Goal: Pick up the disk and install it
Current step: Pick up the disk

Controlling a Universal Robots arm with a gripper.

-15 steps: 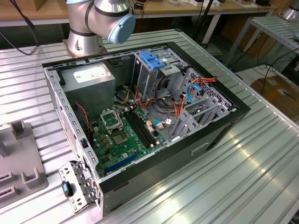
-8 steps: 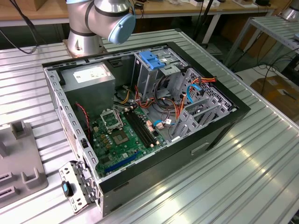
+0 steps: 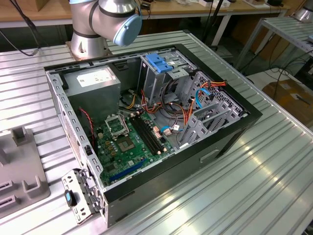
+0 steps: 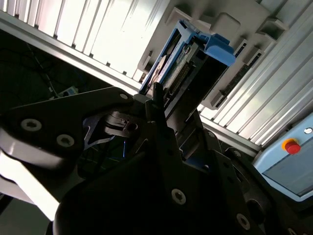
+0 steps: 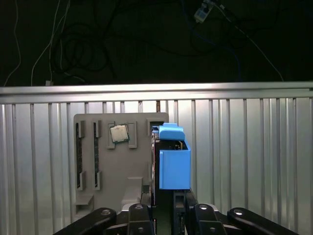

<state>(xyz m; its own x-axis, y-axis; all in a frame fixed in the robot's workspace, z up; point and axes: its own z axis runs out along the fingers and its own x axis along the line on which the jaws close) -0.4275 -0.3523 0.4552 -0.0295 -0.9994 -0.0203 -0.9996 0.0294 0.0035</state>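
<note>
Exterior view showed the black steel computer case [image 3: 222, 147] open across the middle of the ribbed aluminium table [image 3: 254, 196], likely so its grey drive cage [image 3: 155, 83] and green motherboard [image 3: 129, 142] could be reached from above. In the first wrist view the black gripper held the silver-grey disk [image 5: 174, 161] in its bright blue carrier upright above a grey plastic holder tray. A small square processor chip [image 5: 119, 133] sat in a tray recess.
</note>
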